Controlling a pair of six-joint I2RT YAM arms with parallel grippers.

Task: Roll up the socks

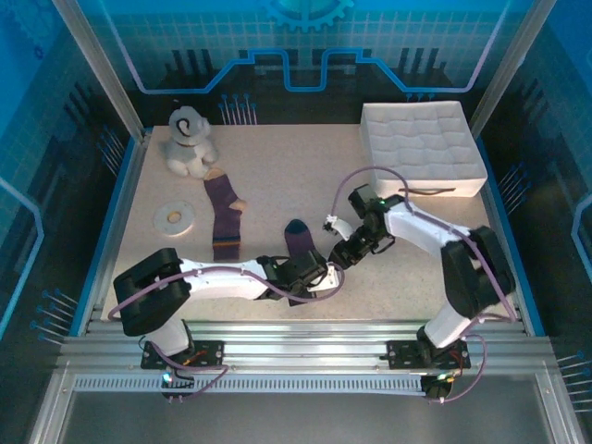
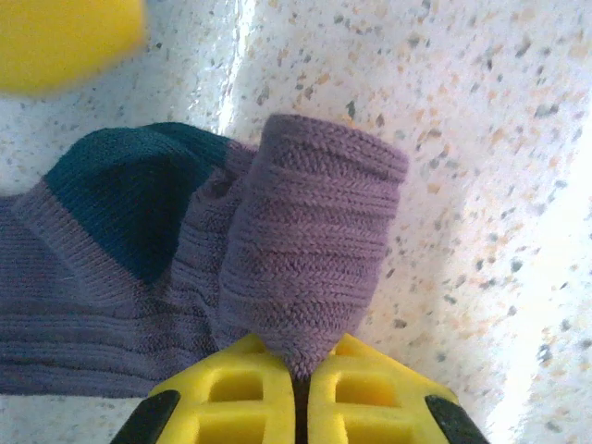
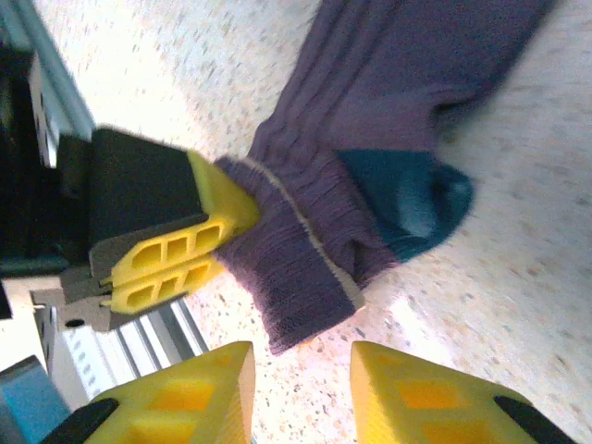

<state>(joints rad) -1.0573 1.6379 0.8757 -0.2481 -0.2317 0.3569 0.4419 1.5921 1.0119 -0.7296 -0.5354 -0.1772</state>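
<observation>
One dark purple sock with a navy toe (image 1: 298, 242) lies near the table's front middle. My left gripper (image 1: 316, 276) is shut on its folded near end; in the left wrist view the yellow fingers (image 2: 250, 393) pinch a raised fold of the sock (image 2: 310, 250). My right gripper (image 1: 342, 256) stands just right of that sock, open, with bare table between its fingertips (image 3: 301, 393) and the sock's folded end (image 3: 305, 268) just ahead. The second sock (image 1: 225, 215), purple with an orange heel, lies flat to the left.
A grey-white plush dog (image 1: 190, 141) sits at the back left. A flat white ring (image 1: 173, 216) lies left of the second sock. A white quilted box (image 1: 421, 148) fills the back right. Metal rails (image 1: 296, 338) run along the table's near edge.
</observation>
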